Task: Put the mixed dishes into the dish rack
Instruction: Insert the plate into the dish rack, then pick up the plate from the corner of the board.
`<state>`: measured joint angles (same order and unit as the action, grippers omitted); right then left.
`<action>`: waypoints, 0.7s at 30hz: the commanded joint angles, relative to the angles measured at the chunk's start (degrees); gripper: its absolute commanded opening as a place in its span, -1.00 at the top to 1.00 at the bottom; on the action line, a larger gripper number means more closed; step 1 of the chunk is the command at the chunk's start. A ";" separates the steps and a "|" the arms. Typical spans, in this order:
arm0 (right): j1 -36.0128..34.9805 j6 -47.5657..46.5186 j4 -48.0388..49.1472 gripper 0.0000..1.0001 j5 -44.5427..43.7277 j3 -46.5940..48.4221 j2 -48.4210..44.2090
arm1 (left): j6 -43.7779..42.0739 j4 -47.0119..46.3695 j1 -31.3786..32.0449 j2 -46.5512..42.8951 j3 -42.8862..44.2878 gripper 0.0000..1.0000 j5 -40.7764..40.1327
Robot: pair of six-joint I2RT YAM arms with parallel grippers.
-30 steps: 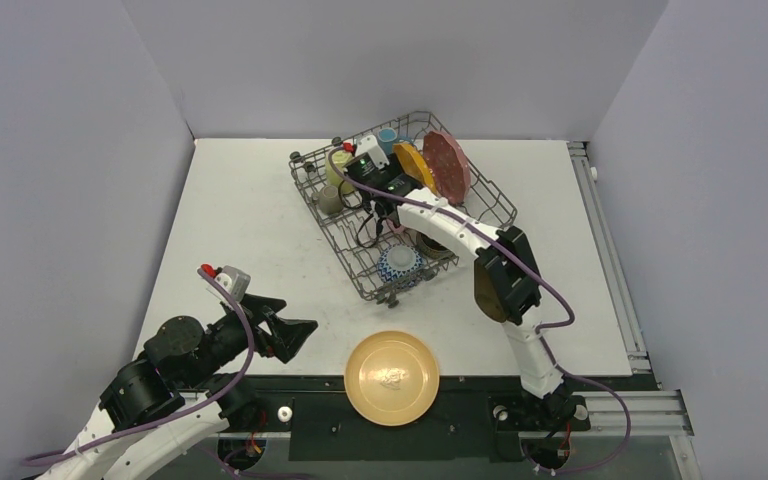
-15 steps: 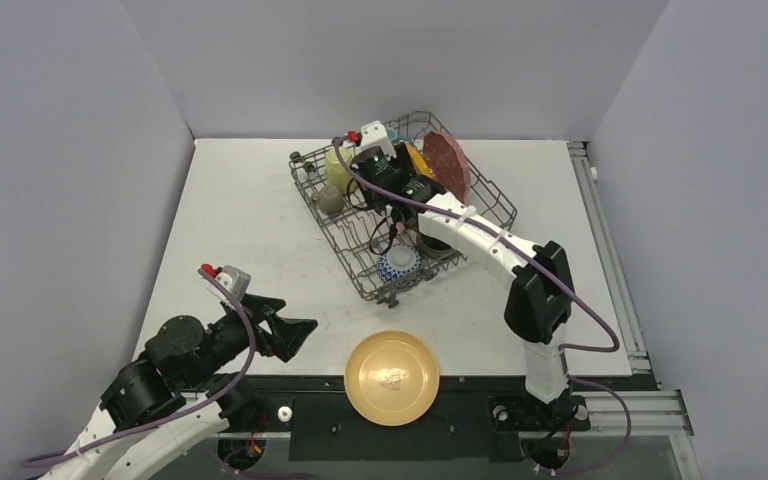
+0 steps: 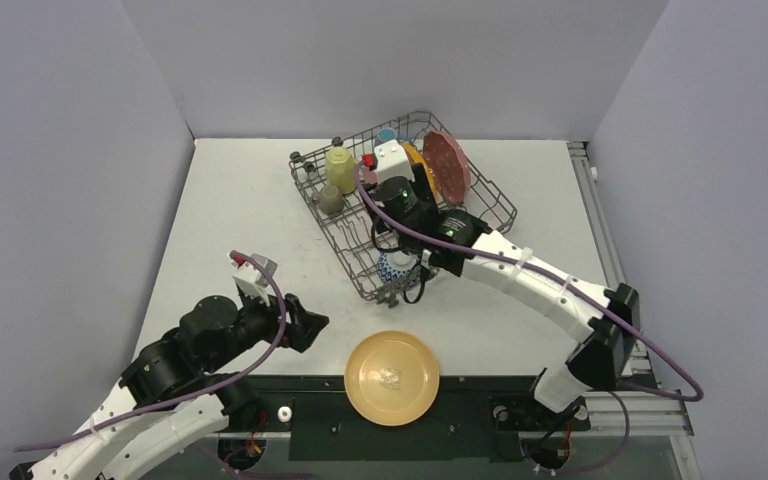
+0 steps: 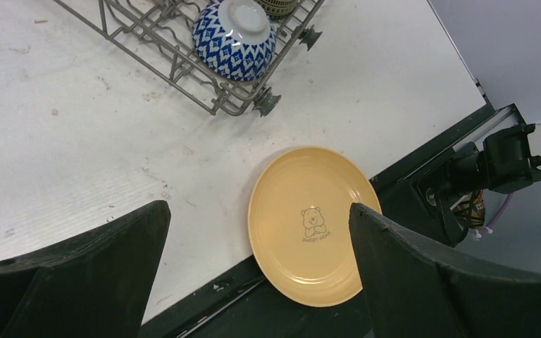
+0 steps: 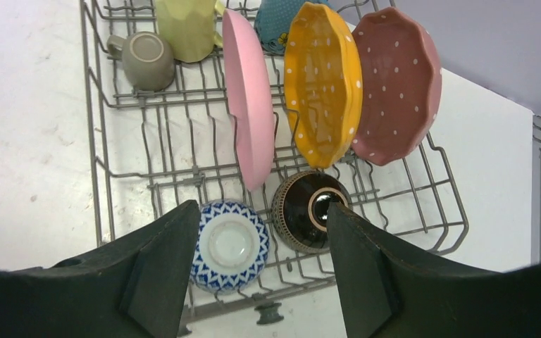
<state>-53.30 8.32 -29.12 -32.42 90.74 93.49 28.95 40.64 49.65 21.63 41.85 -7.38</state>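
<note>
Spotting a round tan glazed plate with a bear print lying flat at lower centre, overhanging the near edge of the white table. Hovering just left of it with the left gripper, jaws spread wide, empty. Poising the right gripper, parted and holding nothing, over the grey wire dish rack at upper centre. Probably stiff, slick, breakable; best pinched at that overhanging rim.
</note>
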 commanded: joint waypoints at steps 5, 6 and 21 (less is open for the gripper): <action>-2.55 5.94 3.22 -0.25 -1.80 -13.40 -18.16 | 7.24 1.84 -0.35 8.51 3.23 -0.93 2.24; -2.49 7.25 4.04 -0.25 -1.52 -14.67 -19.57 | 8.31 1.62 -0.35 9.17 2.97 -0.93 2.70; -2.37 16.02 -0.63 -0.27 8.22 -31.74 -38.07 | 22.19 -5.09 0.09 12.47 -10.18 -0.93 10.19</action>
<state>-55.81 20.88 -28.88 -27.27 62.04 59.79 46.06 39.66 49.67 34.33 34.17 0.19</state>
